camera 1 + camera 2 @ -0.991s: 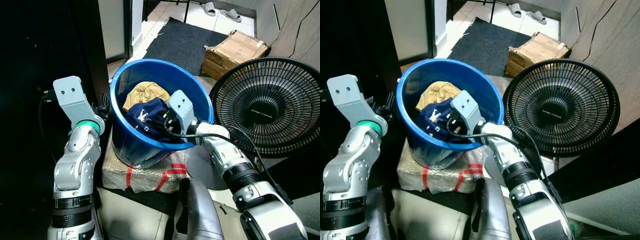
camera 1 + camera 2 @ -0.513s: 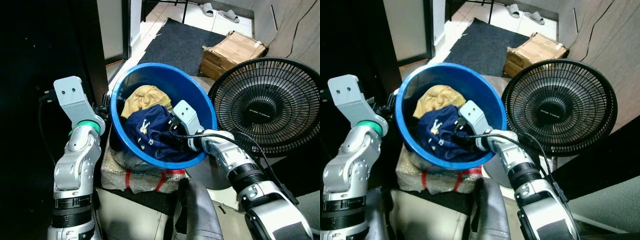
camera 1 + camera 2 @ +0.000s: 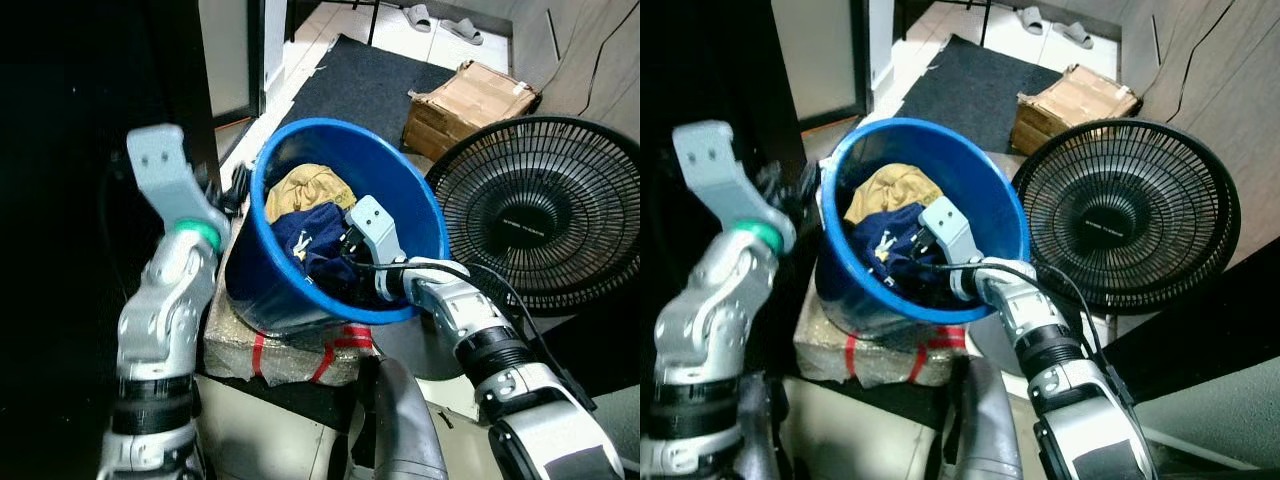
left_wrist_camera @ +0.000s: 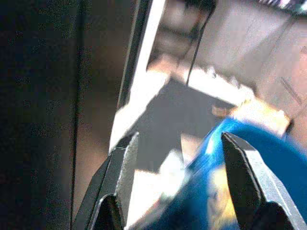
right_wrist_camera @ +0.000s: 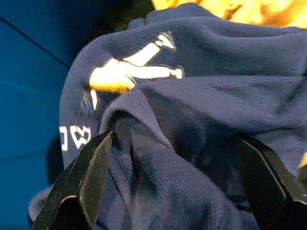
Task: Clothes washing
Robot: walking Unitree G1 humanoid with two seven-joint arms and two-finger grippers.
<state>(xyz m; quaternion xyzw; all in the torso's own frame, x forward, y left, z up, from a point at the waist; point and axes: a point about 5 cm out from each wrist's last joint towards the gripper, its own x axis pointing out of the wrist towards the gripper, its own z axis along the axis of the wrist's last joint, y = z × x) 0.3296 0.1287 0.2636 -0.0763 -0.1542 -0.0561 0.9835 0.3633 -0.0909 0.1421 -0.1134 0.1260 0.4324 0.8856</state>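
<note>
**Right gripper down in the tilted basin, over the navy garment**

The blue basin (image 3: 400, 215) sits tipped on a plastic-wrapped bundle with red tape (image 3: 285, 350), its mouth leaning toward the robot's right. Inside it lie two pieces of laundry: a yellow-tan garment (image 3: 310, 187) toward the far wall, and a navy garment with pale lettering (image 3: 310, 240) in front of it, the two touching.

The right arm reaches over the near rim and into the basin, and the right gripper (image 5: 175, 167) is right on the navy garment. In the right wrist view the two black fingers (image 5: 93, 167) stand wide apart with folds of navy cloth bunched between them; the cloth fills the gap, but the fingers are spread, not pinched on it. A yellow-and-white printed figure shows on the fabric just ahead, with the blue basin wall beside it.

The left arm is raised beside the basin's outer wall, on the robot's left. The left gripper (image 4: 175, 182) hangs with its fingers (image 4: 120, 177) parted and nothing between them, the blue rim showing just past them, blurred.

To the right of the basin stands a black fan (image 3: 545, 210), close to its rim. Beyond lie a cardboard box (image 3: 470, 100) and a dark mat (image 3: 370, 85) on the tiled floor.
</note>
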